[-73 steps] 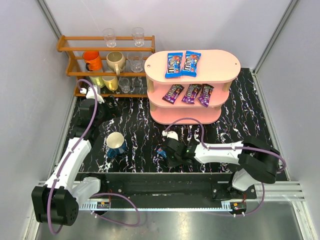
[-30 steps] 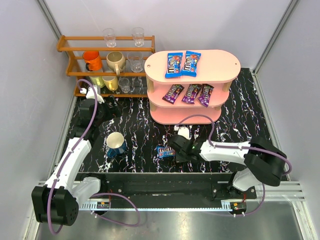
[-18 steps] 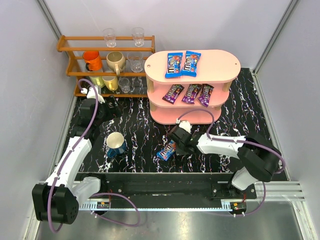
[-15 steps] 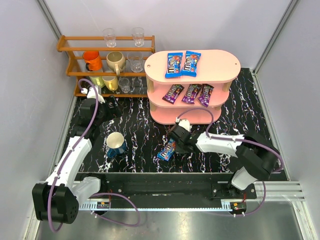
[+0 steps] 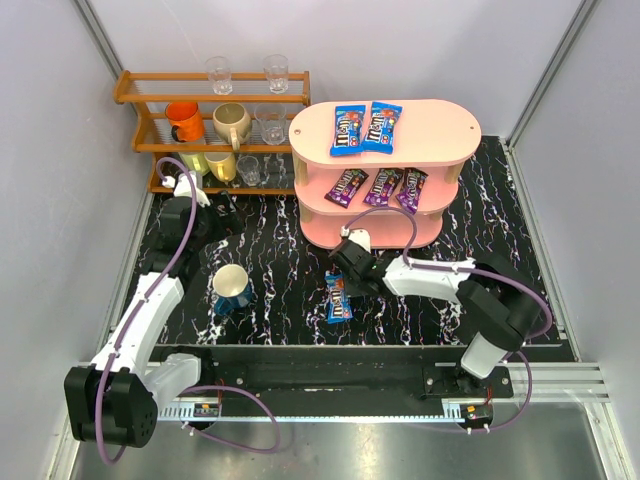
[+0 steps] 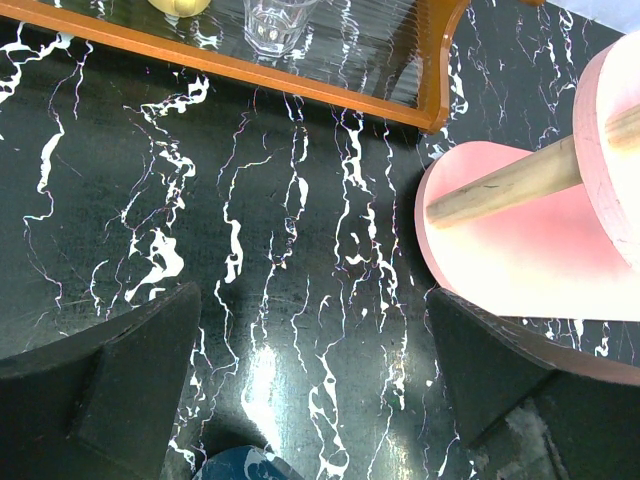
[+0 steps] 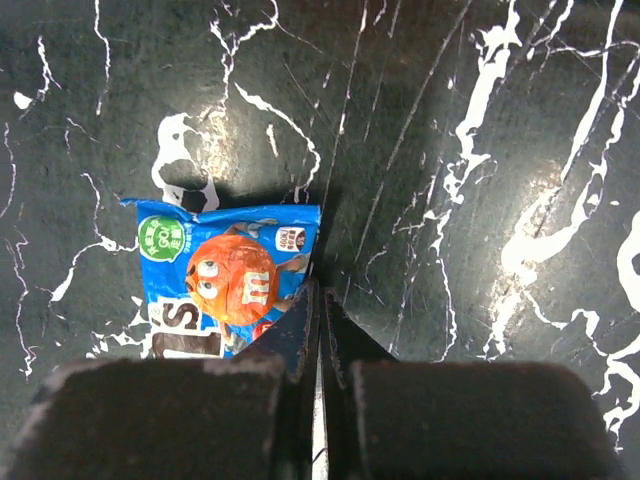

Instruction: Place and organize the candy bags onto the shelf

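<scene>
The pink shelf (image 5: 440,125) stands at the back right. Two blue candy bags (image 5: 348,130) (image 5: 381,126) lie on its top board. Three purple-brown bags (image 5: 346,187) (image 5: 383,186) (image 5: 411,190) lie on its middle board. My right gripper (image 5: 343,268) is shut beside a third blue bag (image 5: 338,297), just in front of the shelf's base. In the right wrist view that bag (image 7: 225,290) lies left of my shut fingertips (image 7: 320,305) and casts a shadow. My left gripper (image 5: 222,214) is open and empty over the black table, as the left wrist view (image 6: 315,400) shows.
An orange-brown rack (image 5: 140,125) with mugs and glasses stands at the back left. A blue mug (image 5: 232,288) sits on the table near my left arm. The left wrist view shows the rack's bottom rail (image 6: 300,85) and the shelf's base (image 6: 500,260). Grey walls close in the sides.
My right gripper shifted the blue bag on the table and moved back toward the shelf. The bag turned lengthwise. The left arm stayed still.
</scene>
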